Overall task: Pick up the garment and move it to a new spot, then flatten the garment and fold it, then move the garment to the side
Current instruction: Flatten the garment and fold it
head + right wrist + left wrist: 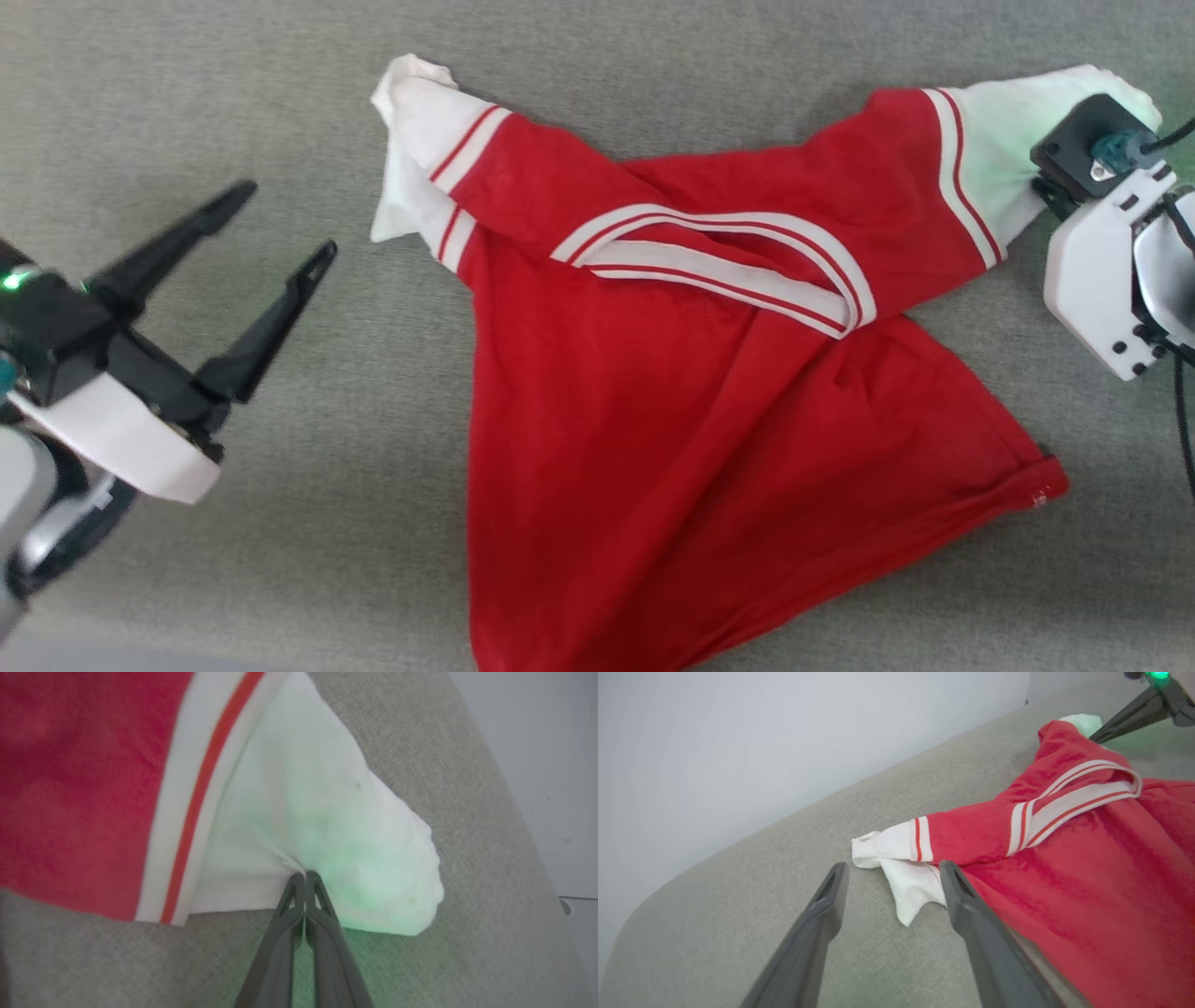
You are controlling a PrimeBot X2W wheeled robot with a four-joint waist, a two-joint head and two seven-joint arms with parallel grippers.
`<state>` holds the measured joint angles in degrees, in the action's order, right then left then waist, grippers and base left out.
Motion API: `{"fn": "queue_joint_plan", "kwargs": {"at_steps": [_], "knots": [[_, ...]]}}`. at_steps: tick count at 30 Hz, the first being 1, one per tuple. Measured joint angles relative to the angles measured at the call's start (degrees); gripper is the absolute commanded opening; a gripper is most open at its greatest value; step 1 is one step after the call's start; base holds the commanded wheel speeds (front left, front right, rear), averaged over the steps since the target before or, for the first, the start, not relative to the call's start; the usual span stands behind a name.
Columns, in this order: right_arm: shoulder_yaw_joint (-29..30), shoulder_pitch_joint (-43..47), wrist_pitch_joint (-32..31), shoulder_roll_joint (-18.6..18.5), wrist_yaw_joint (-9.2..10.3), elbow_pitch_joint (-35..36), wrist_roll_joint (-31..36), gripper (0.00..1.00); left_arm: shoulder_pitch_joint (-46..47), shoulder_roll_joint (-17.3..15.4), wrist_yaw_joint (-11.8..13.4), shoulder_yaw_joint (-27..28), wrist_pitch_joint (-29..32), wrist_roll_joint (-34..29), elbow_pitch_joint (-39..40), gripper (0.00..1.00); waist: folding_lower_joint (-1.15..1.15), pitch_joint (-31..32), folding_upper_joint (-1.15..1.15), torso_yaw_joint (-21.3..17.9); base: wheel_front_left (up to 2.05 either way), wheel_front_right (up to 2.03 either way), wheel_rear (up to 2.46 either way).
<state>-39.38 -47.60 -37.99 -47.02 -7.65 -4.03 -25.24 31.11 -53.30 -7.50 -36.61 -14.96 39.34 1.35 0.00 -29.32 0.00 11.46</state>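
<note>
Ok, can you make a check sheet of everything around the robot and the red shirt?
Surface: grey fabric surface with a rounded edge.
Job's things: garment lies rumpled, striped collar on top, sleeves out to both sides.
Clutter: nothing seen.
Grippers: left gripper open, off the cloth, beside one sleeve; right gripper shut on the other white sleeve end.
Cables: dark cable at the right wrist, apart from the cloth.
Surroundings: pale wall behind the surface.
</note>
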Motion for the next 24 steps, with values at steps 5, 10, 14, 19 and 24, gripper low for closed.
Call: {"fn": "queue_joint_plan", "kwargs": {"at_steps": [5,10,14,19,24], "knots": [[1.29,-0.97,-0.62,2.30,0.01,1.26,1.38,0.00,14.77,-7.61,-0.07,-15.08,2.01,2.59,-0.59,1.00,0.00,-1.85,0.00,-1.65,0.00,0.00,0.00],[1.96,-2.55,-1.04,4.11,0.01,2.09,2.77,0.00,29.24,-8.29,-0.05,-30.65,3.11,3.54,-6.56,1.00,0.00,-3.89,0.00,-3.12,0.00,0.00,0.00],[2.05,-3.34,-1.33,5.22,0.03,2.26,3.54,0.00,36.68,-6.66,-0.07,-36.11,2.46,5.82,-11.66,1.00,0.00,-5.17,0.00,-3.84,0.00,0.00,0.00],[2.30,-3.93,-1.34,5.95,0.15,2.31,3.82,0.00,38.02,-4.85,-0.05,-36.65,2.60,3.48,-14.84,1.00,0.00,-6.21,0.00,-4.18,0.00,0.00,0.00],[2.27,-4.10,-1.29,6.64,0.16,2.08,4.17,0.00,36.69,-4.79,-0.05,-36.86,2.58,1.81,-15.68,1.00,0.00,-6.42,0.00,-4.58,0.00,0.00,0.00]]}}
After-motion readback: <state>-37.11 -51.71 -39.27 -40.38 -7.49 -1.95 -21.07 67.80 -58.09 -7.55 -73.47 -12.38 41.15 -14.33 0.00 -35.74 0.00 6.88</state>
